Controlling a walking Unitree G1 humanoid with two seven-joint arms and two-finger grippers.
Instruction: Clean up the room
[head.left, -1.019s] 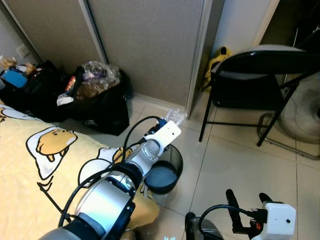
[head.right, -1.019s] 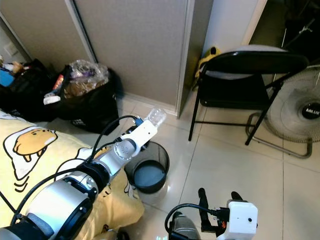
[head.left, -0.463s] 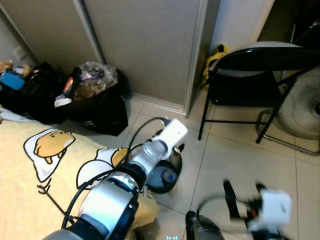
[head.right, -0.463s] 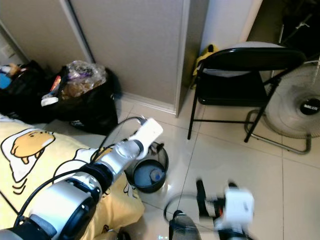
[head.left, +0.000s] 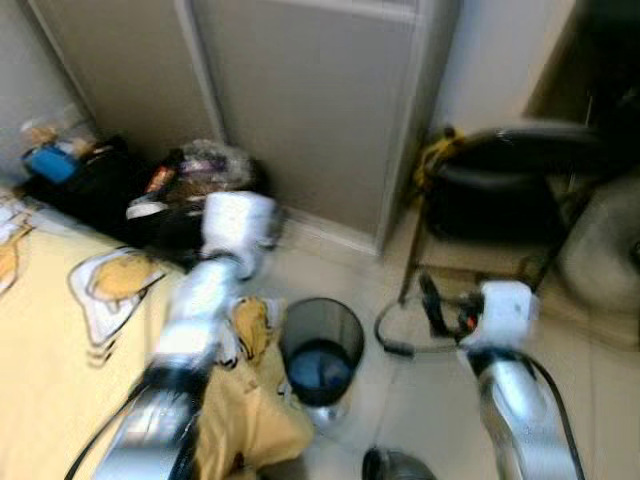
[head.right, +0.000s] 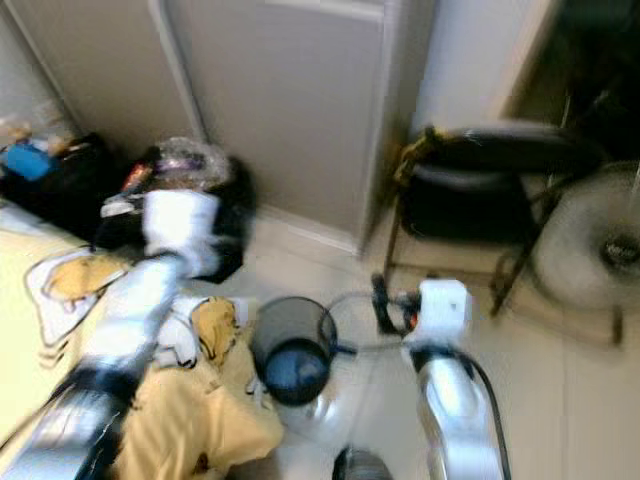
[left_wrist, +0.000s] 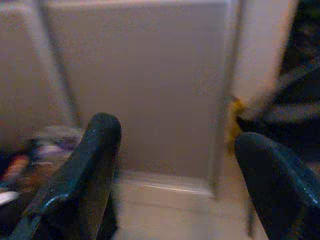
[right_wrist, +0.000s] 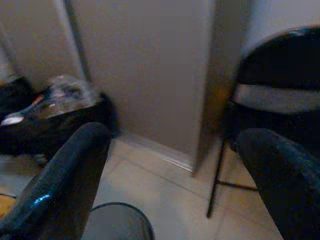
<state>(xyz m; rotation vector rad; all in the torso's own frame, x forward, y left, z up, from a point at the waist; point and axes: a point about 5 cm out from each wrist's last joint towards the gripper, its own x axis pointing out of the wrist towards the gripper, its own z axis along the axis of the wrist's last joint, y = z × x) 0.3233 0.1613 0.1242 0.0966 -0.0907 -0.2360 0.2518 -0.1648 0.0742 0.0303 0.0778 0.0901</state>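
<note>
A pale tiled floor (head.left: 600, 400) carries a round black mesh bin (head.left: 321, 351) standing upright near its middle, just beside the edge of a yellow cartoon-print blanket (head.left: 60, 380) that drapes down onto the tiles. Against the grey sliding doors sit stuffed black bags (head.left: 190, 190), and to the right stand a black folding chair (head.left: 510, 195) and a blurred white fan (head.left: 605, 260).

Glossy floor tiles (head.left: 420, 400), black mesh bin (head.left: 321, 352), yellow cloth bedsheet (head.left: 50, 380).
</note>
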